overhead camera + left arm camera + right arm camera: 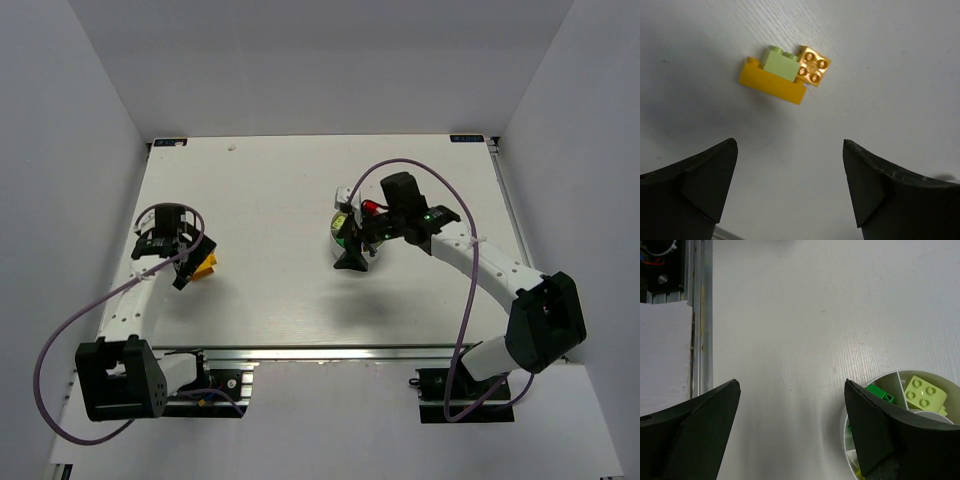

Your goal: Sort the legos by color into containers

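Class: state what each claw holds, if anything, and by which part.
Nothing is held: the left claw and right claw are both open and empty.

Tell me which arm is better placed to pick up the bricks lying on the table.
Left. The left gripper hangs open close over the yellow brick, pale green brick and orange brick. The right gripper, open and empty, is far away at the dish.

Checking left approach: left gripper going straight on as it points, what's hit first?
Likely the yellow brick, the nearest thing ahead; depth is unclear, so possibly the bare table first.
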